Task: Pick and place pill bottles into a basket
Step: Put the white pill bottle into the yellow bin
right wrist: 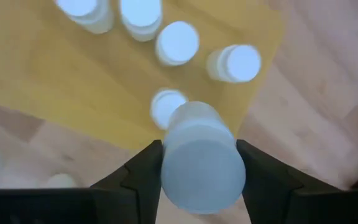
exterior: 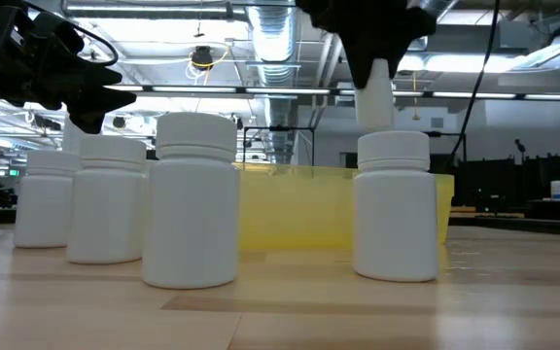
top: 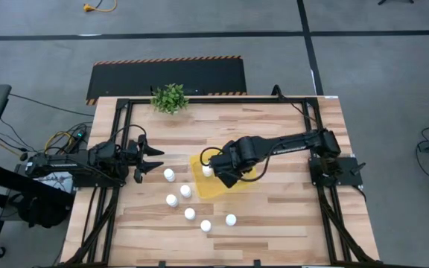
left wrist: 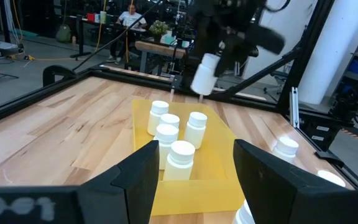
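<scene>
The yellow basket [top: 202,187] lies at the table's middle, with several white pill bottles [left wrist: 165,133] standing upright in it. Several more bottles [top: 185,190] stand loose on the wood to its left and near side. My right gripper [top: 213,173] hangs over the basket's right part, shut on one pill bottle [left wrist: 204,72]. My left gripper [top: 155,160] waits at the table's left edge, pointing level toward the basket, open with nothing between its fingers [left wrist: 143,163]. My right gripper pinches the bottle between its two fingers [right wrist: 143,163], which sit on opposite sides of its round wall [right wrist: 178,163]. The fingers come from above, pointing down, and hold its upper end [left wrist: 211,59]. The bottle hangs below them, slightly tilted, clear of the bottles in the basket.
A small green potted plant [top: 170,97] stands at the table's far edge. A black frame [top: 118,100] runs along the table's sides. Bare wood lies to the basket's right and on the far side.
</scene>
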Controlling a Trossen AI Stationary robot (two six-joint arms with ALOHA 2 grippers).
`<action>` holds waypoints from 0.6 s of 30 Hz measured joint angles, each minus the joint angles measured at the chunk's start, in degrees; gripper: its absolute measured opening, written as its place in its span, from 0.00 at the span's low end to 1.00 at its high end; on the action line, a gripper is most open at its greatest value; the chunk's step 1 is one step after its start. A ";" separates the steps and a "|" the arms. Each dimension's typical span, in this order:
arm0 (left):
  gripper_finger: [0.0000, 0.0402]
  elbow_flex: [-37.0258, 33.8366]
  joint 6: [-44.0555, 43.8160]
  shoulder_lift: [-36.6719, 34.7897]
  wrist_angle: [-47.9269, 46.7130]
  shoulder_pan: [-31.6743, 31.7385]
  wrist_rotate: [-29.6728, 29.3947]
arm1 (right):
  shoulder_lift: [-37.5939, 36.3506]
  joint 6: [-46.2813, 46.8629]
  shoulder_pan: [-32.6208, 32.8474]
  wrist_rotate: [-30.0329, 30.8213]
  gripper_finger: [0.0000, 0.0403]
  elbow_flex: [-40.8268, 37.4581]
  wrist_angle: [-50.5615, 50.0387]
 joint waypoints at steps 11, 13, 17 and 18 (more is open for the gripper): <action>0.48 0.02 0.00 0.00 0.00 0.00 0.00 | 0.02 -13.26 -0.08 0.57 0.42 -4.76 -0.04; 0.48 0.00 0.00 0.00 0.00 0.02 0.00 | -0.92 -15.66 -0.08 0.48 0.42 -6.36 0.04; 0.48 0.01 0.00 0.00 0.00 0.01 0.00 | -4.49 -18.98 -0.08 0.30 0.42 -9.99 0.02; 0.48 0.00 0.00 0.00 0.00 0.02 0.00 | -5.63 -19.49 -0.08 0.30 0.42 -11.05 -0.03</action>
